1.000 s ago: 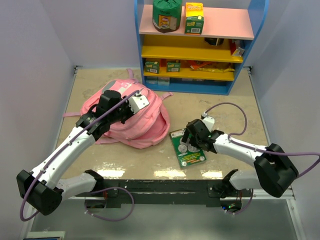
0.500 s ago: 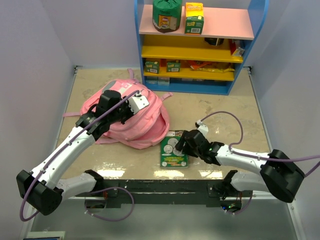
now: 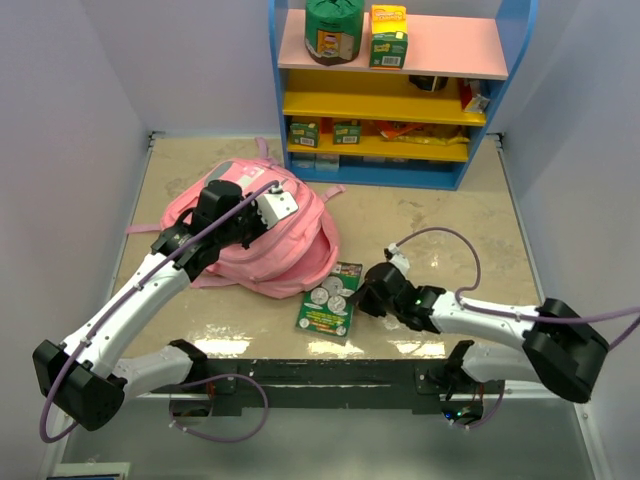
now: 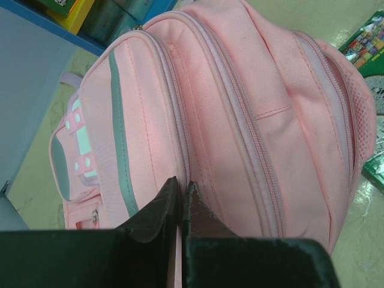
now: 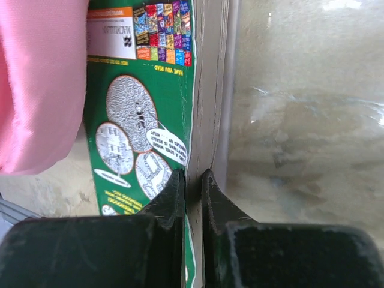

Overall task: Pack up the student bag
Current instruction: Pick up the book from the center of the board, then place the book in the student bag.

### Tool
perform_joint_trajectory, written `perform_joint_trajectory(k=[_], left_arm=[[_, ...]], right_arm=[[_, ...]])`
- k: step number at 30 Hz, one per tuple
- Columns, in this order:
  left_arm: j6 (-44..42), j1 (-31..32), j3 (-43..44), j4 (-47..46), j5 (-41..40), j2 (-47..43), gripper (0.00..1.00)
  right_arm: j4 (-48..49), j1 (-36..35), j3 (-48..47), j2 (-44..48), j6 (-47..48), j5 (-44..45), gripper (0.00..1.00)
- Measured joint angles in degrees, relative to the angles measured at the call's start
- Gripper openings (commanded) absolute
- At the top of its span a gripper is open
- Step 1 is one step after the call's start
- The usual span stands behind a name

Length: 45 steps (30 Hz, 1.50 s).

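The student bag (image 3: pixel 285 250), pink with a grey stripe, lies on the table left of centre. My left gripper (image 3: pixel 252 228) rests on top of it. In the left wrist view the left gripper (image 4: pixel 182 186) is shut, pinching the fabric at the seam between the front pocket and the main part of the bag (image 4: pixel 252 108). A green book (image 3: pixel 328 299) lies against the bag's near right corner. My right gripper (image 3: pixel 362 293) is at its right edge. The right wrist view shows that gripper (image 5: pixel 193 177) shut on the page edge of the book (image 5: pixel 138 120), with pink bag fabric (image 5: pixel 36 84) to the left.
A blue shelf unit (image 3: pixel 455 165) stands at the back. On it are a green container (image 3: pixel 332 30), a yellow-green box (image 3: pixel 389 35) and several small packs on the lower shelves. Pale walls close in the table on the left and right.
My right gripper has closed on the green book's edge and drawn it left and nearer, up against the bag. The left arm and bag have not moved.
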State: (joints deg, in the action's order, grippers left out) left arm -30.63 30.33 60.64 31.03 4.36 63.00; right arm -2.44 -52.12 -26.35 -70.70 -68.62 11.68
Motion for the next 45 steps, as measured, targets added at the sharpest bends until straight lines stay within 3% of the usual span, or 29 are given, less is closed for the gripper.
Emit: perform_joint_trajectory(k=[9,19,25,35,45], left_arm=[[0.0,0.0,0.0,0.0,-0.1,0.0,0.00],[0.0,-1.0,0.7,0.8,0.5,0.0,0.00],[0.0,-3.0,4.1,5.0,3.4,0.1,0.00],[-0.8,-8.2,9.3,12.6,12.3,-0.1,0.00],[-1.5,-9.1,10.1,14.8,15.3,-0.1,0.00]], right_arm=[[-22.2,-0.2,-4.5,24.1,0.8,7.6,0.00],[-30.6,-0.1,-20.6,26.0,4.2,11.6,0.00],[-27.5,2.0,-24.6,22.4,6.2,10.3,0.00],[-19.2,5.6,-19.8,14.0,6.7,2.5,0.00],[-2.5,5.7,-18.4,5.1,6.5,-8.7,0.00]])
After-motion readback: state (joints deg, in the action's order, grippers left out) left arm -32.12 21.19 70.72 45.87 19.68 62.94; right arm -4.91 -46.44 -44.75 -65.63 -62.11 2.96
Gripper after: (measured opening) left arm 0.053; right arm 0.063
